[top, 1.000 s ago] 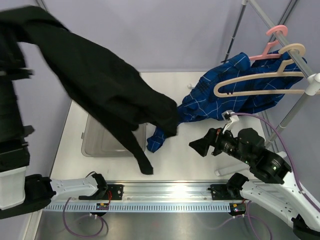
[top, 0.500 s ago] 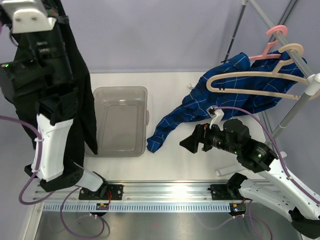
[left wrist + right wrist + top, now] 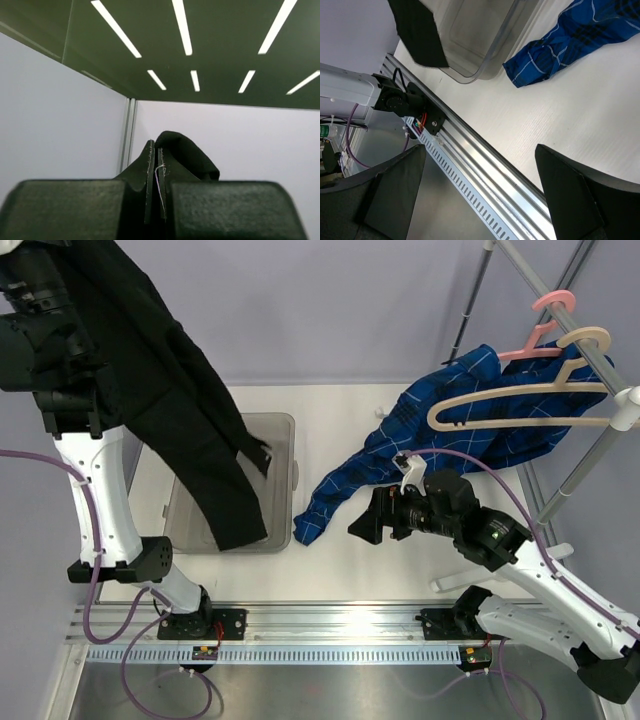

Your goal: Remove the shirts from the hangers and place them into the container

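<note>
My left gripper point(image 3: 156, 150) is raised high at the top left and shut on a fold of the black shirt point(image 3: 190, 155). That shirt point(image 3: 190, 410) hangs down, its lower end over the translucent grey container point(image 3: 282, 490). The blue checked shirt point(image 3: 450, 430) hangs on the beige hanger point(image 3: 520, 405), one sleeve trailing onto the table. The pink hanger point(image 3: 545, 325) hangs behind it on the same pole. My right gripper point(image 3: 365, 525) is open and empty, well above the table just right of the trailing sleeve point(image 3: 570, 40).
The grey metal rack pole point(image 3: 590, 455) slants up the right side. The aluminium rail point(image 3: 340, 625) with both arm bases runs along the near edge. White table surface point(image 3: 400, 560) lies between the container and the right arm.
The left arm has swung the black shirt from hanging beside the container to hanging over it. The right gripper has moved left toward the blue sleeve, still open.
</note>
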